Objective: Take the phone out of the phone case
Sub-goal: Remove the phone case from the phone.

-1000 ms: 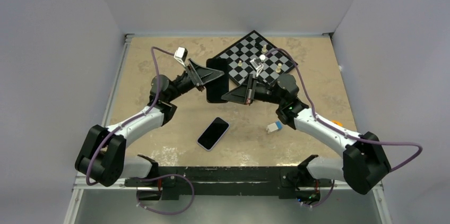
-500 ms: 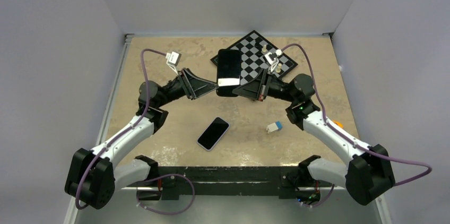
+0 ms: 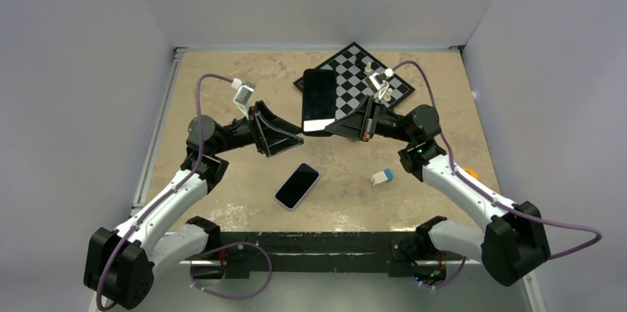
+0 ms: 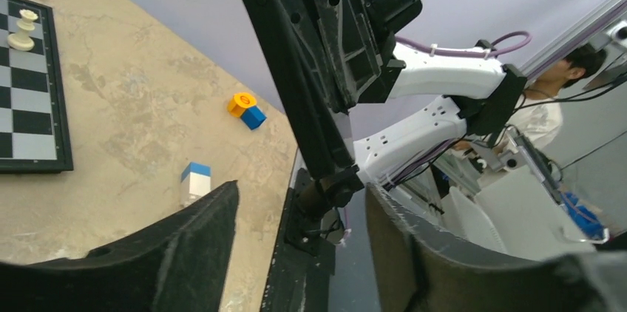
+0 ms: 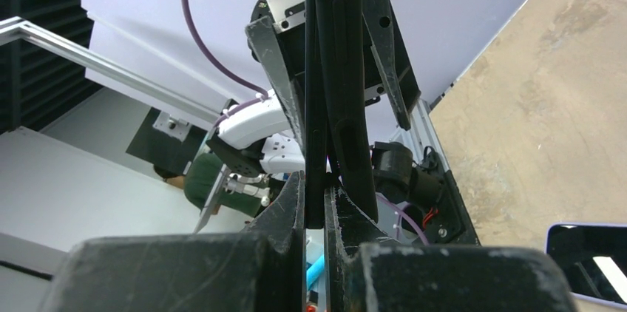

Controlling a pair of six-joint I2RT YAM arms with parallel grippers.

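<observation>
My right gripper [image 3: 330, 128] is shut on the lower edge of the black phone case [image 3: 318, 100] and holds it up above the table, in front of the chessboard. In the right wrist view the case [image 5: 316, 105] shows edge-on, pinched between my fingers [image 5: 316, 182]. My left gripper [image 3: 296, 138] is open and empty, just left of and below the case, not touching it. In the left wrist view its jaws [image 4: 299, 192] stand wide apart with the case edge [image 4: 296, 105] beyond them. A phone [image 3: 297, 185] with a dark screen and pale rim lies flat on the table, also seen in the right wrist view [image 5: 588, 259].
A chessboard [image 3: 373, 83] with a few pieces lies at the back right. A blue and white block [image 3: 382, 177] lies right of the phone. A small orange and blue piece [image 3: 469, 172] sits near the right arm. White walls enclose the table.
My left gripper has let go of the case and drawn back toward the left and nearer. My right gripper lifted the case upright and keeps hold of it. The phone has not moved.
</observation>
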